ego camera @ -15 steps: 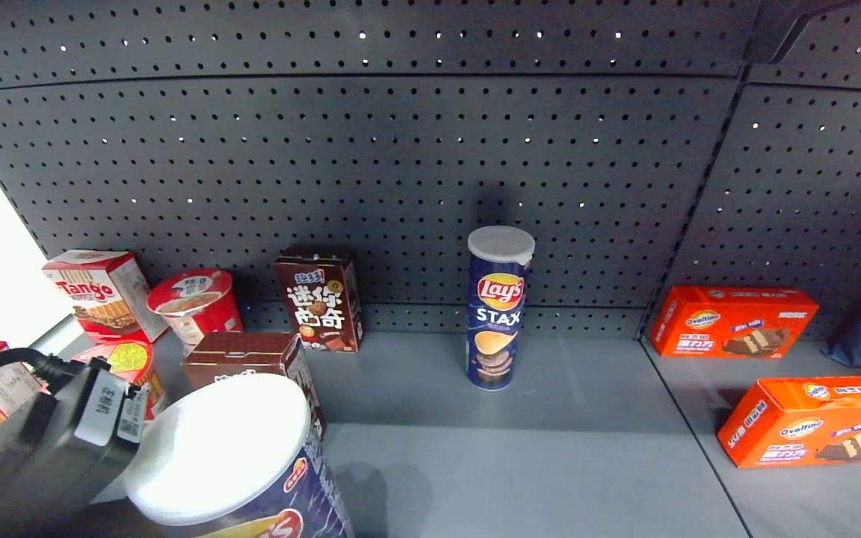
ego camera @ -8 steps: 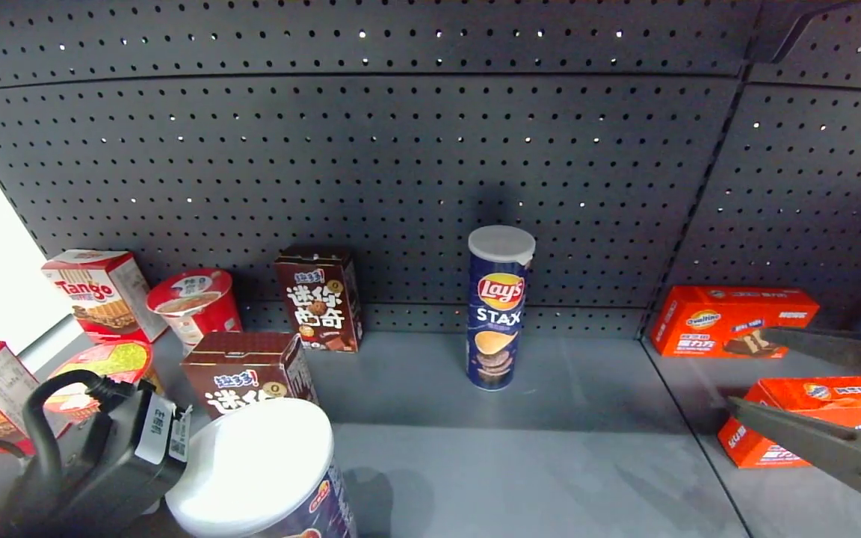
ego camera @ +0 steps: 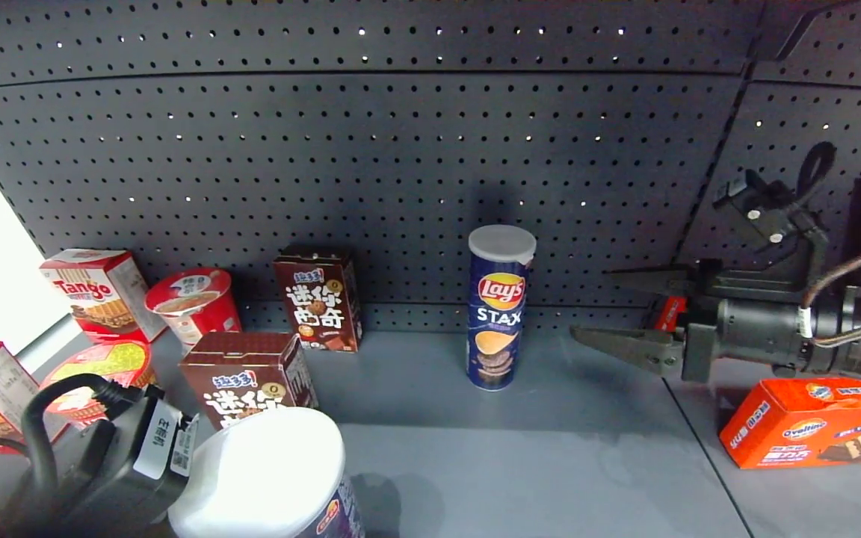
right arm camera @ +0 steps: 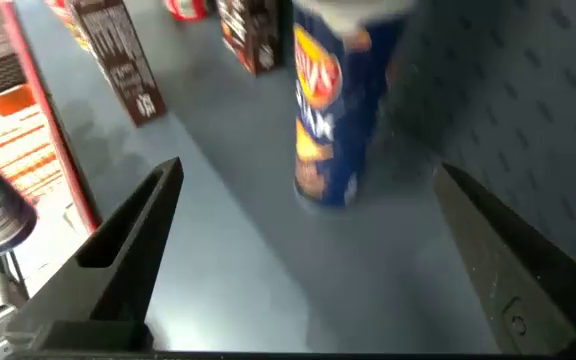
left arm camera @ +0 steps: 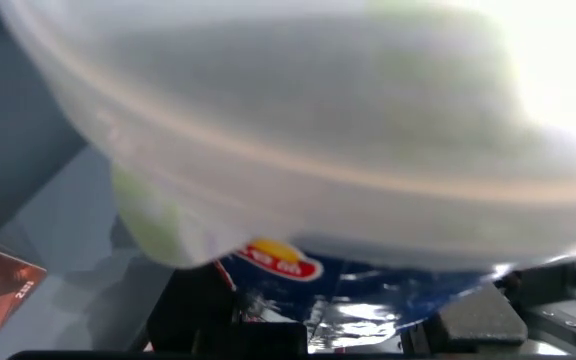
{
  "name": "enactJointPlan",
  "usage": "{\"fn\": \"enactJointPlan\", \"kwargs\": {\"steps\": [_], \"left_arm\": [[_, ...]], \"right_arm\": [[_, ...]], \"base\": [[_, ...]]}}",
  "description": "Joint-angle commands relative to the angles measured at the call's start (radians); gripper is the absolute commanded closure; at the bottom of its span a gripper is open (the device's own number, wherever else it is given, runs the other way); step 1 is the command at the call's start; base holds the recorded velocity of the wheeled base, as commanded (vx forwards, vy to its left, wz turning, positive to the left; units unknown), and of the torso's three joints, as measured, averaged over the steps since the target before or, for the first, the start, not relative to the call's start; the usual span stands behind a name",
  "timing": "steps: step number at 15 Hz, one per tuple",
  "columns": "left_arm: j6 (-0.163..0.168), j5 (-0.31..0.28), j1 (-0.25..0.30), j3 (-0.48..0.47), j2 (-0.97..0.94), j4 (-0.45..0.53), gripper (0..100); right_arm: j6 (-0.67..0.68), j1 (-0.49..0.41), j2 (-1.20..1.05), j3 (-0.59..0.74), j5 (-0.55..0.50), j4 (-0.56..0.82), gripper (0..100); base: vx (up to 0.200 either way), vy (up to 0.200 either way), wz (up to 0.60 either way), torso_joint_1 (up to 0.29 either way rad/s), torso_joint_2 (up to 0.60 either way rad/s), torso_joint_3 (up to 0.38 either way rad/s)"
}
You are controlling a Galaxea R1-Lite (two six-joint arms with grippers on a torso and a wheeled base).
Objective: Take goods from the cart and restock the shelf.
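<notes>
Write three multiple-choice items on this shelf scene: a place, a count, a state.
1. The standing blue chips can is: A. at the back of the shelf, near the pegboard wall; B. lying at the front edge; C. on top of a box.
2. Brown boxes on the shelf: A. one; B. two; C. four.
3. The right gripper is: A. open and empty; B. shut on the can; C. shut on a box.
Answers: 1 A, it stands upright close before the wall. 2 B, one stands at the back, one nearer the front. 3 A, its fingers stand apart with nothing between them.
</notes>
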Motion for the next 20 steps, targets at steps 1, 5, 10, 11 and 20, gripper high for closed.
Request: {"fn": "enactJointPlan", "kwargs": {"steps": [1,5,10,11,20], "left_arm": [[0.000,0.000,-0.003,-0.002,0.001,0.000,100],[-0.001,0.001,0.003,-0.003,-0.002,0.000,100],[-0.001,0.003,0.006,-0.005,-0.004,0.000,100],[-0.001,0.004,0.007,-0.008,-0.004,0.000,100],[-0.003,0.001,0.009,0.003,-0.005,0.000,100]], "right_arm": [[-0.004,-0.029,0.105,-0.025,0.044,-0.031,0],[-0.004,-0.063,0.182,-0.029,0.189,-0.119,0],[-0.004,-0.084,0.246,-0.078,0.288,-0.160,0],[-0.007,-0.086,0.267,-0.095,0.297,-0.169,0],[-0.016,-0.069,0.464,-0.232,0.336,-0.200,0]], "base": [[0.000,0.000,0.00,0.000,0.00,0.000],[0.000,0.000,0.00,0.000,0.00,0.000],[0.000,0.000,0.00,0.000,0.00,0.000],[0.000,0.000,0.00,0.000,0.00,0.000],[0.000,0.000,0.00,0.000,0.00,0.000]]}}
